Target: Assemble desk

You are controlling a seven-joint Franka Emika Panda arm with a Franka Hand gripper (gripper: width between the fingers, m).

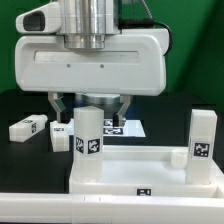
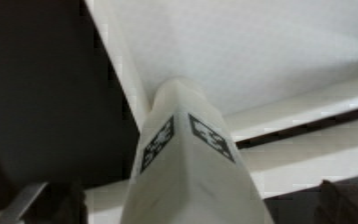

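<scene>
Pincer (image 1: 91,114) is open wide and holds nothing. Its dark fingers (image 1: 59,106) stand on either side of the top of an upright leg (image 1: 88,135), with a gap on each side. The wrist view agrees: pincer (image 2: 194,198) fingertips (image 2: 41,201) sit out at the frame corners, and the upright leg (image 2: 194,150) runs up the middle between them without touching either. Its tags are visible on two faces.

The upright leg stands on the desk top (image 1: 140,172), at the corner on the exterior view's left. A second leg (image 1: 203,140) stands upright at the corner on the exterior view's right, well apart from the first. The desk top (image 2: 247,50) is rim-up and lies flat on the black worktop (image 1: 15,105), near the front of the exterior view.

A loose leg (image 1: 28,127) lies on its side on the worktop, out to the exterior view's left. Another white block (image 1: 60,134) lies just beside the upright leg. Can't tell for sure that it's a leg.

The marker board (image 1: 128,127) lies flat behind the desk top, under the white arm (image 1: 90,55).
</scene>
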